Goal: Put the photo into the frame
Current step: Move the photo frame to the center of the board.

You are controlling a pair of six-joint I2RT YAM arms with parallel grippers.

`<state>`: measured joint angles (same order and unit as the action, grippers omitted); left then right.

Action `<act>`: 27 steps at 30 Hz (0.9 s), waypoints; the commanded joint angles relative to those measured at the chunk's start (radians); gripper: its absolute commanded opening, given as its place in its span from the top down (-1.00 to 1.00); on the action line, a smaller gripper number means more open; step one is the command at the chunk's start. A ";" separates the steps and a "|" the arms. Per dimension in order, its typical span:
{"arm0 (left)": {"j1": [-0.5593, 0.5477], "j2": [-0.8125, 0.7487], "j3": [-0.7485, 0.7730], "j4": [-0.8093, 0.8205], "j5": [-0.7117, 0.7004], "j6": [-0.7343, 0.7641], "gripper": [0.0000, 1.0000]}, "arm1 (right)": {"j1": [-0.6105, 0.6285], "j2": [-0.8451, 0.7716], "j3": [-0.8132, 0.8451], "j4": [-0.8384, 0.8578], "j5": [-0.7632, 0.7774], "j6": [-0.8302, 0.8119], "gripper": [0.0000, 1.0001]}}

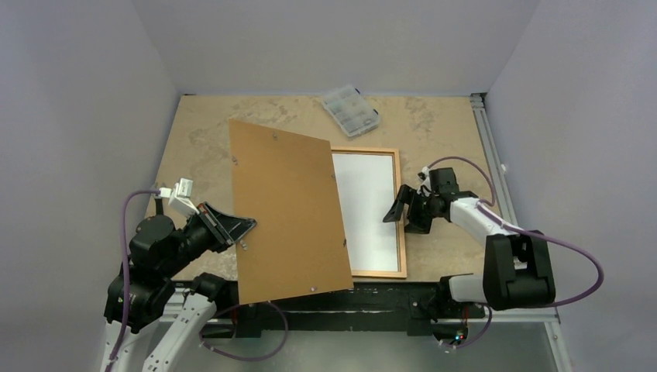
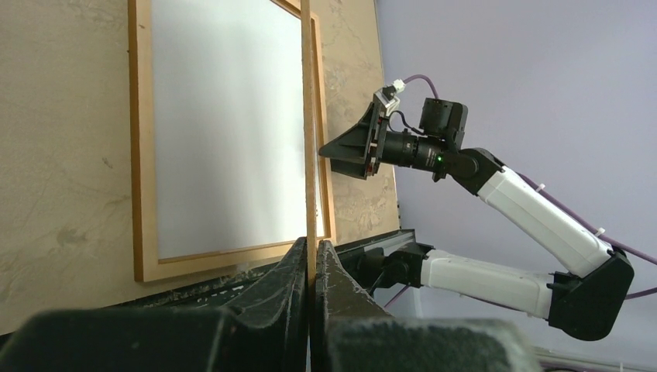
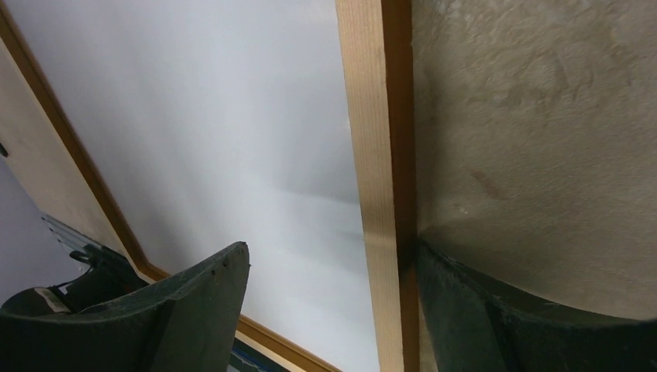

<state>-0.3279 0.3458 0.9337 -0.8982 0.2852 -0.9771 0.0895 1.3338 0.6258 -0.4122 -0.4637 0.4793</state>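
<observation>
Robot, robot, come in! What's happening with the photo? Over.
Left pincer shut on board, holding it tilted up. Right pincer open, astride frame's right rail. Photo in frame, white back up. Board overhangs frame's left side.

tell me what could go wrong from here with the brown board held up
1. The left pincer grips the flat brown backing board, tilted, by one edge only; it could slip or swing.
2. The open right pincer straddles a rail of the orange-brown wooden frame; it could nudge the frame.
3. The white-backed photo lying in the frame could shift when the board lowers.
</observation>
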 commanded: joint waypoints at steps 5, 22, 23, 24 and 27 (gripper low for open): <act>-0.002 0.004 0.004 0.129 0.028 -0.016 1.00 | 0.067 -0.053 -0.011 -0.047 -0.030 0.035 -0.54; -0.002 0.039 -0.157 0.300 0.095 -0.062 1.00 | 0.065 0.008 0.133 -0.073 0.063 -0.059 -0.61; -0.002 0.038 -0.155 0.299 0.095 -0.062 1.00 | 0.065 0.035 0.142 -0.058 0.067 -0.055 -0.60; -0.002 0.037 -0.152 0.297 0.096 -0.059 1.00 | 0.065 0.059 0.153 -0.047 0.079 -0.053 -0.60; -0.002 0.036 -0.145 0.291 0.096 -0.048 1.00 | 0.065 0.135 0.195 -0.029 0.097 -0.062 -0.57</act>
<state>-0.3279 0.3950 0.7551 -0.7586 0.3420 -1.0115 0.1516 1.4090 0.7448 -0.4911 -0.4187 0.4454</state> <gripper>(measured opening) 0.022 0.795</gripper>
